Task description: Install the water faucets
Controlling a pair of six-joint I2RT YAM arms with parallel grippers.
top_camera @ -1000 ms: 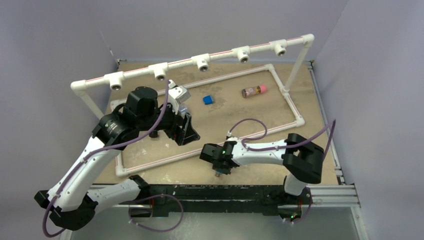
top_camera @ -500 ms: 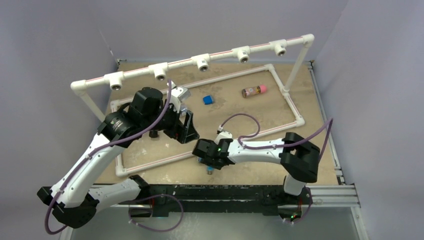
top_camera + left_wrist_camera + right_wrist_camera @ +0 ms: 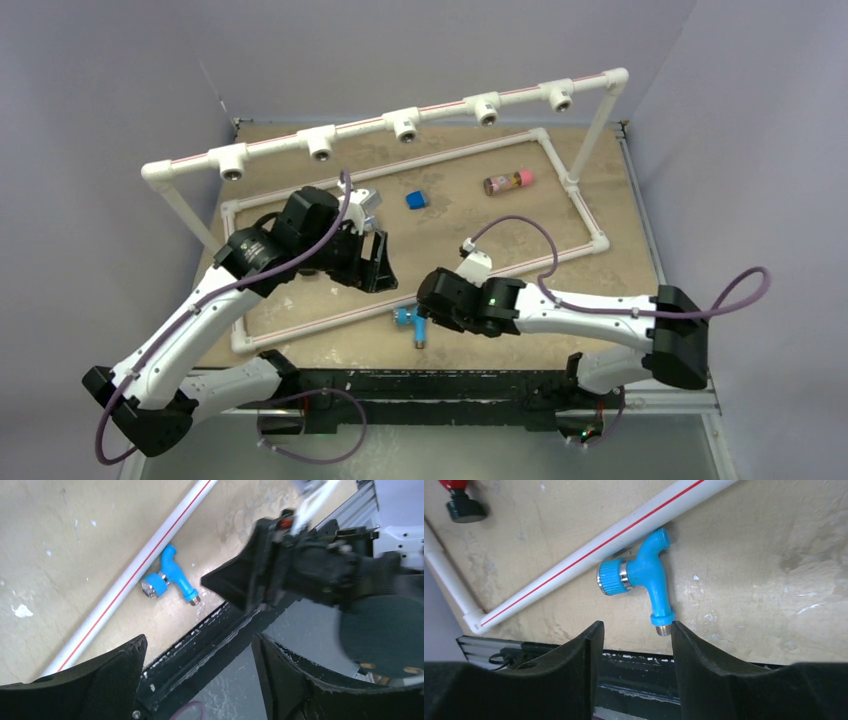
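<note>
Release had just come: right pincer [image 3: 635, 627] had parted its jaws, leaving the faucet [image 3: 644, 577] flat just beyond its fingertips against the pipe [image 3: 589, 555], uninstalled and awaiting regrasp, while left pincer [image 3: 197, 642] hung wide, empty.

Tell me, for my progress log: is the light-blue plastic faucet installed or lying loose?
Loose: the light-blue plastic faucet lies on its side on the tabletop against the white red-striped pipe, in no fitting.

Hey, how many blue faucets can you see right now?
1. The faucet lies on the table beside the near white pipe, just ahead of the right gripper; others may be hidden.
</note>
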